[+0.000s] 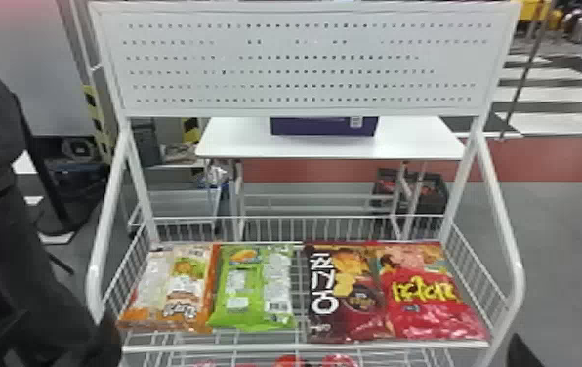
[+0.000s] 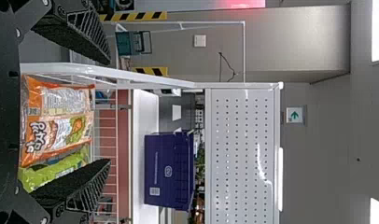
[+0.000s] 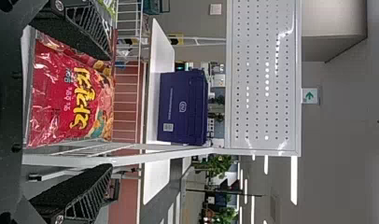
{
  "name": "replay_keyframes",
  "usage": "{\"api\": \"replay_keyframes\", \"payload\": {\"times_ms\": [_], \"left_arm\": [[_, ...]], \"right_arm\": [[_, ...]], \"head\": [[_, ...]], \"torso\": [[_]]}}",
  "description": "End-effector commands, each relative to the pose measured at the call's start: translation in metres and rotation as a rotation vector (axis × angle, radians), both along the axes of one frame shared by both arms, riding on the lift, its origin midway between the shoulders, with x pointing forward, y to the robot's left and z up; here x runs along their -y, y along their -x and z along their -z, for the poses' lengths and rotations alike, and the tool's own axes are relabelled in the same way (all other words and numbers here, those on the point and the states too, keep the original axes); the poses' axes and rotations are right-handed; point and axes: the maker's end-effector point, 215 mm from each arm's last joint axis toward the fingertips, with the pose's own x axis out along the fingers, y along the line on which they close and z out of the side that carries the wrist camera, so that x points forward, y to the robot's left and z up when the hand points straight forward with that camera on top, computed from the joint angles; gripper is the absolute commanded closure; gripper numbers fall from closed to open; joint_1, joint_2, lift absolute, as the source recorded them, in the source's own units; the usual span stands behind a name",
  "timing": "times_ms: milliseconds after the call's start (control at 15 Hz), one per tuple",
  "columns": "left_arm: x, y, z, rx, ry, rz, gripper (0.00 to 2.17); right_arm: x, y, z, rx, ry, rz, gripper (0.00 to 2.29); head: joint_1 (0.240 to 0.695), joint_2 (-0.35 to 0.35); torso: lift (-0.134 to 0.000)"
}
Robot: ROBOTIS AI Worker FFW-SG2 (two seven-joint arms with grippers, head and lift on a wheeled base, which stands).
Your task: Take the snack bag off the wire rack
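Left gripper (image 2: 108, 111): fingers spread wide; nothing held
Right gripper (image 3: 111, 111): fingers just as wide apart; empty too
Wire rack (image 1: 236, 348): four bags lie in its basket; none is off it or gripped, so the task looks barely begun; the reach, the grip and the lift look to be ahead; which bag is wanted, I cannot tell
Red bag (image 1: 422, 312): at the robot's far right; plump and glossy, yellow lettering, snack picture along its far end
Dark brown bag (image 1: 363, 312): just beside the red one; bold white lettering, chips pictured
Orange bag (image 1: 185, 288): far left; shiny, creased, with pale printed panels
Green bag (image 1: 251, 288): between the orange and the dark brown; white text panels and a barcode face up
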Motion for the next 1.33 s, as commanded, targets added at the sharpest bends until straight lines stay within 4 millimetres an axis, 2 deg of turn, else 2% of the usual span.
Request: {"api": "replay_keyframes", "payload": {"times_ms": [0, 667, 800, 867, 1000, 1133, 1267], "left_arm": [[0.0, 0.0, -0.001, 0.001, -0.001, 0.0, 0.15], [-0.001, 0.001, -0.002, 0.002, -0.003, -0.003, 0.15], [0.0, 0.002, -0.001, -0.002, 0.001, -0.005, 0.15], [0.002, 0.002, 0.0, -0.003, 0.006, -0.002, 0.15], [0.005, 0.002, 0.001, -0.004, 0.011, 0.002, 0.15], [0.005, 0.001, 0.001, -0.003, 0.011, 0.002, 0.15], [0.003, 0.001, 0.001, -0.004, 0.007, -0.001, 0.15]], "right_arm": [[0.0, 0.0, -0.001, 0.001, 0.002, -0.002, 0.07], [0.0, 0.0, 0.0, -0.001, 0.002, -0.001, 0.07], [0.002, -0.007, 0.003, 0.004, 0.002, 0.002, 0.07], [-0.002, -0.019, 0.007, 0.005, -0.001, -0.003, 0.07], [-0.022, -0.052, 0.026, -0.031, 0.013, -0.026, 0.07], [-0.046, -0.088, 0.053, -0.083, 0.012, -0.058, 0.07], [-0.059, -0.124, 0.075, -0.121, 0.004, -0.07, 0.07]], "head": [[0.499, 0.0], [0.499, 0.0], [0.499, 0.0], [0.499, 0.0], [0.499, 0.0], [0.499, 0.0], [0.499, 0.0]], "torso": [[0.0], [0.0], [0.0], [0.0], [0.0], [0.0], [0.0]]}}
